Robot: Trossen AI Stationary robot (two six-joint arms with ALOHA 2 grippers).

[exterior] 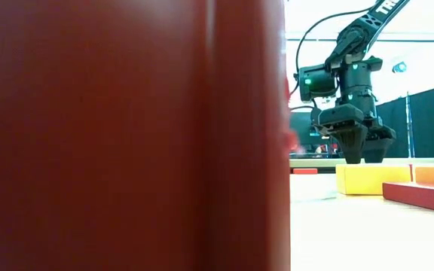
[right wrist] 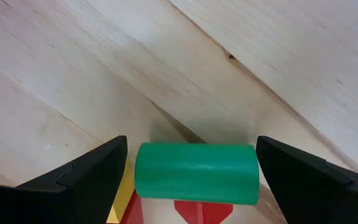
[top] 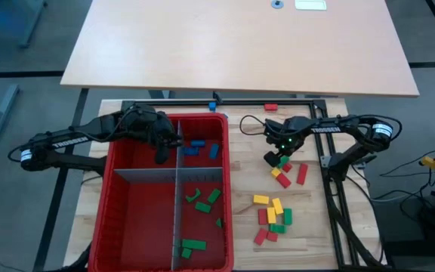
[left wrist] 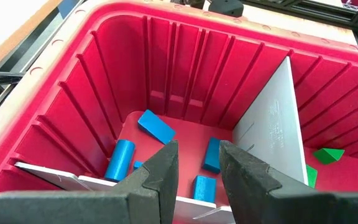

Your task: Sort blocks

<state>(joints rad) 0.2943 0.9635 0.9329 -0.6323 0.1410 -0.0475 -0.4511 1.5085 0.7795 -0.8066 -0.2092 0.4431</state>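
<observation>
Right of centre in the high view, the right gripper (right wrist: 191, 171) hangs spread around a green block (right wrist: 195, 172) on the table, a light, stiff, smooth piece best pinched across its long flat sides.

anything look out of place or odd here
One red block lies alone by the black frame at the table's far edge, apart from the loose pile beside the bin. In the bin, the blue and green blocks sit in separate compartments; nothing looks missorted.
</observation>
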